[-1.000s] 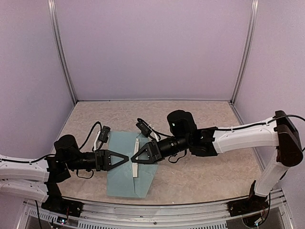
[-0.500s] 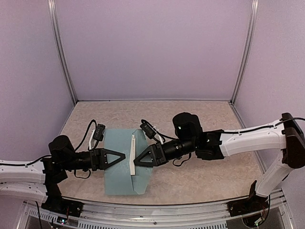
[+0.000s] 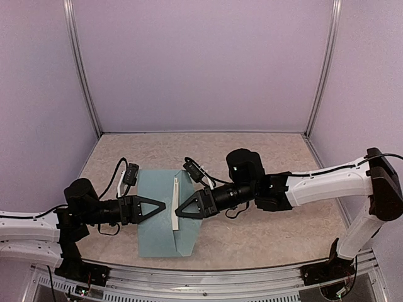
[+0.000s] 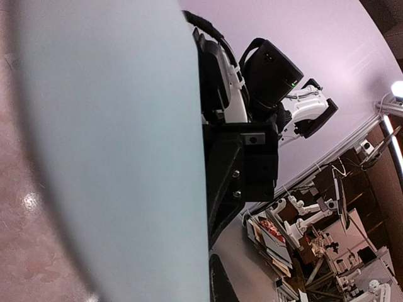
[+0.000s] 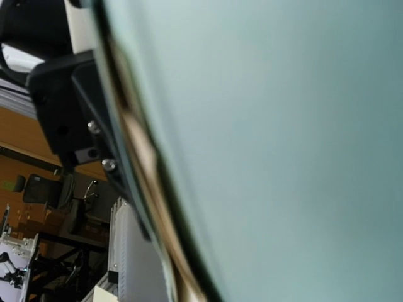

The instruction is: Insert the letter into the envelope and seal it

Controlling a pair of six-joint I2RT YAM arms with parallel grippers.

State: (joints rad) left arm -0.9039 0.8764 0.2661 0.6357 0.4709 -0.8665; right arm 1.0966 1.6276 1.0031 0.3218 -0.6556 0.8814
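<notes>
Envelope: teal paper rectangle, matte and smooth, held up above the mottled beige surface at lower centre of the top view. One crease ran down to its lower right corner.

A narrow white strip stood on edge along the envelope's right half. Could not tell what it was.

Left hand: black triangular fingers reached in from the left, tips over the envelope's middle, pinching the envelope. In the left wrist view the teal sheet lay flush against one black finger and hid the other.

Right hand: came in from the right, tip at the white strip. In the right wrist view the blurred teal filled most of the frame beside one black finger. Spread or pressed together: cannot tell.

Lilac walls enclosed the surface.
</notes>
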